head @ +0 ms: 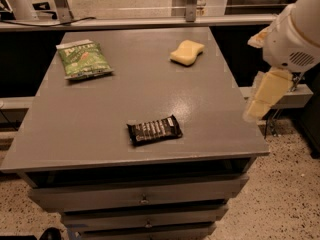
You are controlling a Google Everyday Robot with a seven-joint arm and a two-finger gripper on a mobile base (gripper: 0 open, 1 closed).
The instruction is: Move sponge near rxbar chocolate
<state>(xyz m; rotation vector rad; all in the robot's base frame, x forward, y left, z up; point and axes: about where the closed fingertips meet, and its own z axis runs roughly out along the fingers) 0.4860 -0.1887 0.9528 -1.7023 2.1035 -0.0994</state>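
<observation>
Task not started: sponge [187,52] is seen ungrasped at far right of table [90,134], well apart from rxbar chocolate [154,130] at near centre; end effector [256,106] is parked off the right edge, gripper open.

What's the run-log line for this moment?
gripper: beside table right edge | sponge: back right, untouched | rxbar chocolate: front centre | move: not yet begun

Grey tabletop [100,129] sits on a cabinet of stacked drawers [145,200] with small centred knobs. Speckled pale floor [292,199] lies below and beyond. A metal rail [125,22] runs behind the far edge, with upright posts [61,1] rising from it. Dark recesses flank both sides. Overhead glare falls mid-surface. Claw [256,106] hangs off the right edge.
</observation>
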